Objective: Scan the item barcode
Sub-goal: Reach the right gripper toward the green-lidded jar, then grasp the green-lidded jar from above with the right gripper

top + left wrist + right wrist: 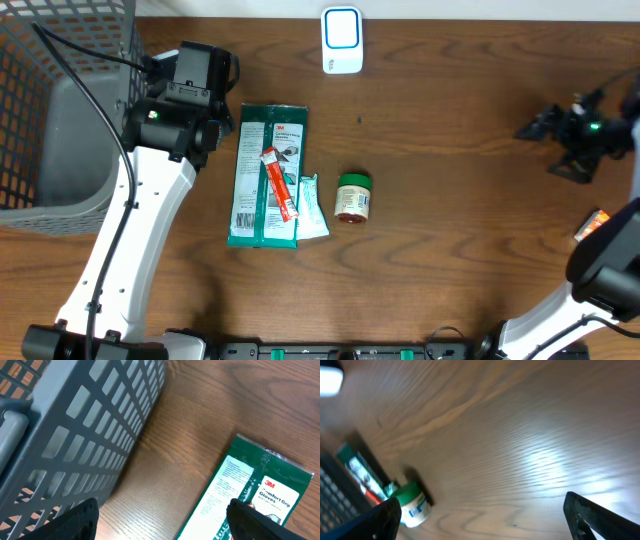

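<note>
Left pincer (164, 522) and right pincer (487, 517) gaped empty; only the left wrist view legibly read "3M Comfort Grip Gloves" on the green packet (235, 492).

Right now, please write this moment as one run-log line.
left fingers: open, empty | right fingers: open, empty | gloves pack, jar: on table | nothing picked
</note>
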Robot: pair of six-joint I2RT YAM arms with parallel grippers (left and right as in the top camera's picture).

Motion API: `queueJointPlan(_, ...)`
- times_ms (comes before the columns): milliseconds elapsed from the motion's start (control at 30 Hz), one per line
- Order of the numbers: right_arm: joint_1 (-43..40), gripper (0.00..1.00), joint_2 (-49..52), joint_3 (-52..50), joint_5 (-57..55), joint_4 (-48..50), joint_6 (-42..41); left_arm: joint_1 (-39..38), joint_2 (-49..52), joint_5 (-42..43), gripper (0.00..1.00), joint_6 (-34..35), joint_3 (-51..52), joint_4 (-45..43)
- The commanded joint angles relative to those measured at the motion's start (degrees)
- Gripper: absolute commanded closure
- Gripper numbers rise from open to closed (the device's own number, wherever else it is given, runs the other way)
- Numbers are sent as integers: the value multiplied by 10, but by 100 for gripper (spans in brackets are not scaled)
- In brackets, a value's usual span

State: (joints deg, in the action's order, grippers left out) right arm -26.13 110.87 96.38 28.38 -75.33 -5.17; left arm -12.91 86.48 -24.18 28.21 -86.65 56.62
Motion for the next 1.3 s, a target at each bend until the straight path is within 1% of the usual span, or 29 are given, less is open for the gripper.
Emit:
queueJointPlan(0, 52, 1, -3, -21, 17, 3, 12, 1, 3, -9, 18, -7, 3, 2)
queueJointPlan(333, 180, 1, -3, -115, 15, 59, 5, 1, 3, -9, 18, -7, 3, 2)
queueJointPlan(467, 229, 1, -3, -141, -15, 63, 5, 1, 3, -9, 18, -7, 3, 2)
queueJointPlan(500, 253, 1, -3, -145, -23, 64, 5, 1, 3, -9, 18, -7, 3, 2)
queueJointPlan(800, 370, 1, -3, -145, -24, 95, -53, 1, 3, -9, 18, -7, 3, 2)
queueJointPlan(1000, 428, 1, -3, -145, -24, 143, -106, 1, 3, -9, 18, -7, 3, 2)
queueJointPlan(1100, 452, 1, -3, -145, -24, 159, -107, 1, 3, -9, 18, -7, 3, 2)
queueJointPlan(1167, 467, 3, -3, -145, -24, 168, -107, 1, 3, -9, 18, -7, 3, 2)
queueJointPlan(1233, 479, 4, -3, -145, -34, 182, -112, 1, 3, -9, 18, -7, 3, 2)
queueJointPlan(1267, 490, 3, -3, -145, -61, 190, -132, 1, 3, -9, 18, -7, 3, 2)
